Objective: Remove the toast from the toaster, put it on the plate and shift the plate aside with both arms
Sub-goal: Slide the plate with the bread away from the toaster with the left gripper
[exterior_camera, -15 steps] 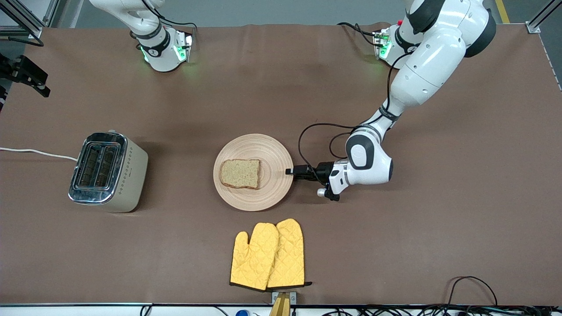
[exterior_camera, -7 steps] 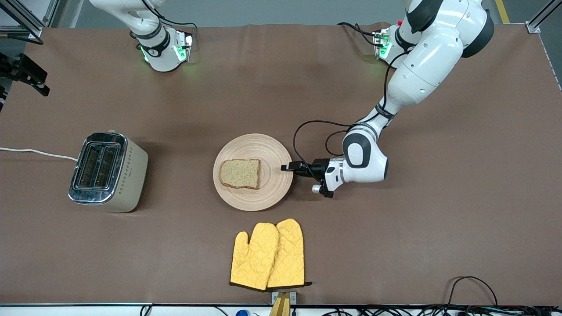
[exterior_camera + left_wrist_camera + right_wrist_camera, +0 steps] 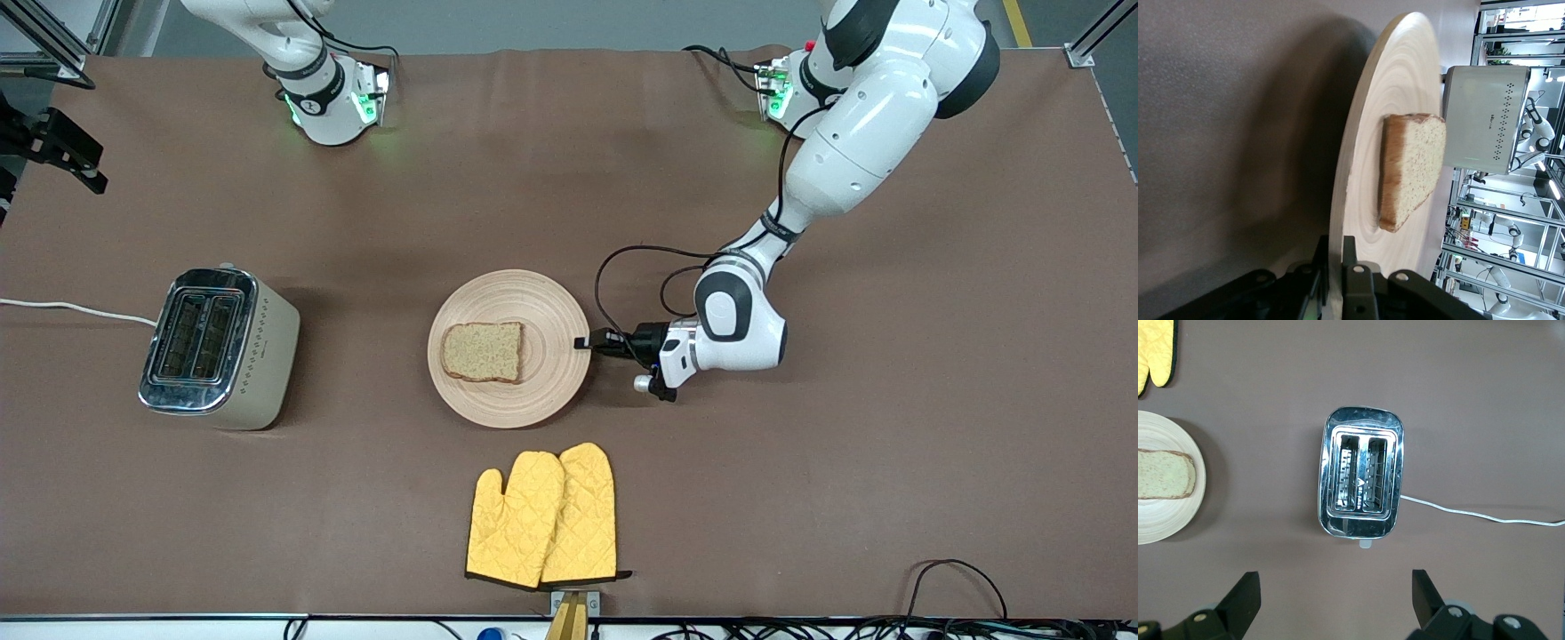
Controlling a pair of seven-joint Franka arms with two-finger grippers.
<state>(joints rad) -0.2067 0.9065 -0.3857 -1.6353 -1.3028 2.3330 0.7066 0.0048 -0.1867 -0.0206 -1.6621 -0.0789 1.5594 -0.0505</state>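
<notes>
Brown cloth covered the bench (image 3: 933,427), and on it the cream toaster (image 3: 219,348) stood with both slots empty at the right arm's end, so the first two steps looked done: the toast (image 3: 482,352) already lay flat on the wooden plate (image 3: 533,307) in the middle. What remained, as I judged it, was moving the plate aside, and that was just starting, for the left gripper (image 3: 584,343) was pinched shut on the plate's rim toward the left arm's end. The right gripper (image 3: 1336,598) hung spread wide and empty above the toaster, waiting.
</notes>
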